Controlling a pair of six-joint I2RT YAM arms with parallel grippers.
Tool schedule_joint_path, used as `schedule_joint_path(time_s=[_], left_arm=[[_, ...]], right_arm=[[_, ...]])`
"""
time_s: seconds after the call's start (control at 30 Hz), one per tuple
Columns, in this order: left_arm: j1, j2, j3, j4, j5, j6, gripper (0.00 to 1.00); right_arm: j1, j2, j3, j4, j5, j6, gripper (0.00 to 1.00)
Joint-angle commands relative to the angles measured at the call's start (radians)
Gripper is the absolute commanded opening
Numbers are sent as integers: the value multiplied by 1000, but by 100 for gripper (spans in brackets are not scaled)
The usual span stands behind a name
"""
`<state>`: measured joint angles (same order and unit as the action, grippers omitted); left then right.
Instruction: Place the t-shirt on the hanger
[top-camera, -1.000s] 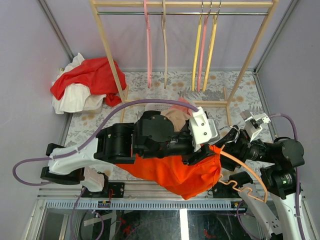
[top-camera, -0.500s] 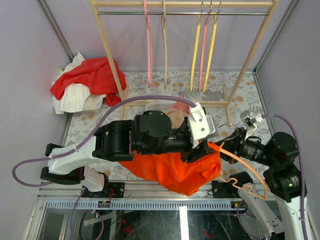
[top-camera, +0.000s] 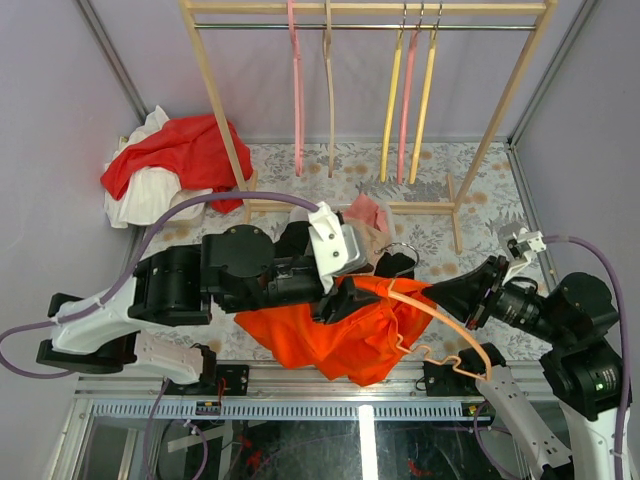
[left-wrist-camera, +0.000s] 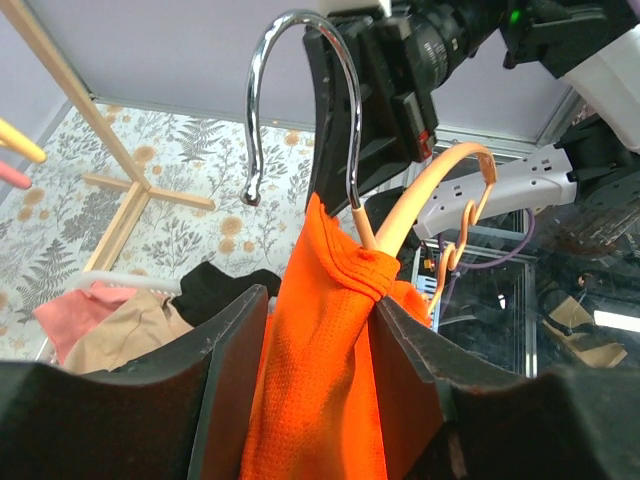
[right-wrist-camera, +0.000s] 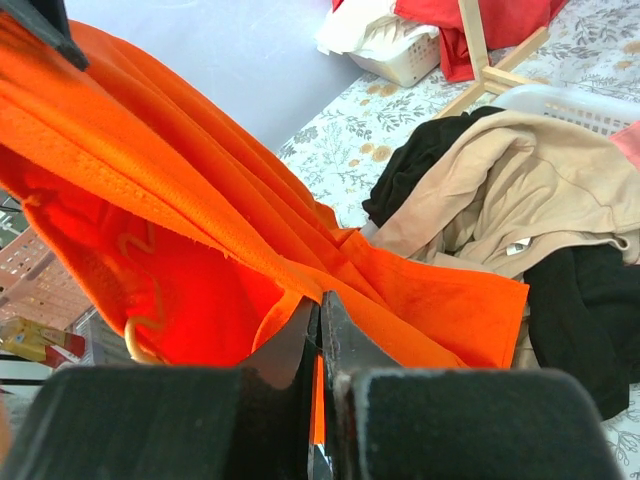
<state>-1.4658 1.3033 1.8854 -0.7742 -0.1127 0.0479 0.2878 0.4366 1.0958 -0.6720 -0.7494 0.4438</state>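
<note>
t-shirt (top-camera: 320, 340): bright orange, bunched, held up over the middle of the worktop's near edge.
hanger (left-wrist-camera: 428, 188): peach, partly inside the shirt. Its silver hook pokes out of the collar, and one arm lies bare toward the near right corner.
left claw (left-wrist-camera: 320, 300): part-spread, pinching gathered collar fabric just below the hook.
right claw (right-wrist-camera: 320, 300): pressed together on a fold of the shirt.
tan garment (right-wrist-camera: 500, 190): behind the shirt, mid-worktop.
</note>
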Motion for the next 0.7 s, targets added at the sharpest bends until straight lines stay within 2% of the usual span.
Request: schedule_joint_path(time_s=[0.0,0.27,0.4,0.53,0.67], left_arm=[[1,-66,-19,49,-83,-21,0],[-2,-148,-67,94,-233,0,0],[-1,-181,-87,169,-193,18,0],[1,-136,-31,168,-138,21,0],[-1,-101,-2,159,-124,25,0]], right_arm=[[-3,4,52,-66,49,-33,0],[-2,-33,27,-164,91,-69,0],[-2,-50,-38,-116,15,-30,0],[-2,-53,-67,-27,-68,23,26],[-2,-47,-71,20,-126,51,47]])
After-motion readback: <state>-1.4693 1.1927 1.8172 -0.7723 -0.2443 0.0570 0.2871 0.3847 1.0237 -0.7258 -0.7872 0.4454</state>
